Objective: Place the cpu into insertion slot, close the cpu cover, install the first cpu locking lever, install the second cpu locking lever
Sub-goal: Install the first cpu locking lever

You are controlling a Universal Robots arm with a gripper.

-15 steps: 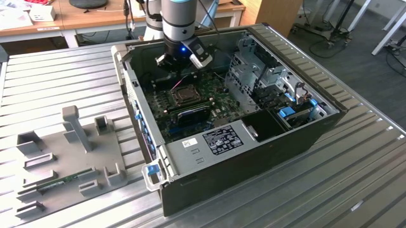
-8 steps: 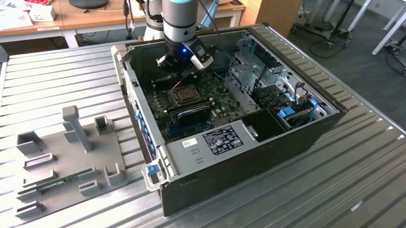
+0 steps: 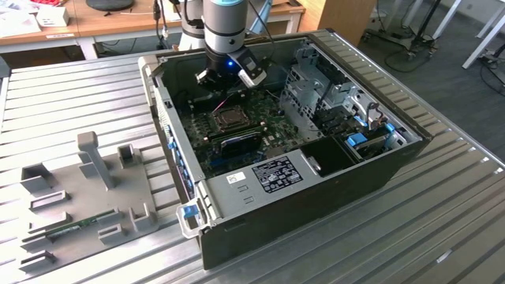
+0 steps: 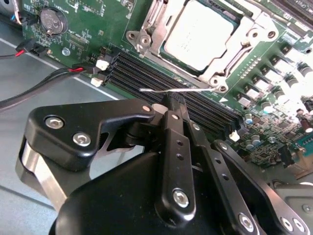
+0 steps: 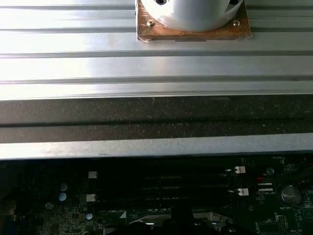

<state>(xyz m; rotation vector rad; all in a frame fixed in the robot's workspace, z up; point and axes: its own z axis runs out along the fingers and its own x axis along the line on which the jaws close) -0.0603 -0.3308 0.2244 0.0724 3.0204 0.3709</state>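
Robot gripper (image 4: 171, 102) reaching into an open computer case (image 3: 316, 195).
On the motherboard (image 4: 93, 39), the cpu cover (image 4: 154, 17) lies shut over the cpu (image 4: 195, 34) seated in the insertion slot (image 3: 229, 116); its fingers (image 4: 175, 142), pressed together (pinching or pushing, unclear), meet the locking lever (image 4: 195, 89) at the cover's edge, apparently to latch it.

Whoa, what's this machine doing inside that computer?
A robot arm's black tool is down inside the open black computer case, over the green motherboard. The silver-topped square cpu already sits in place there, the silver metal frame cover down around it, and the tool is at a thin metal locking lever.
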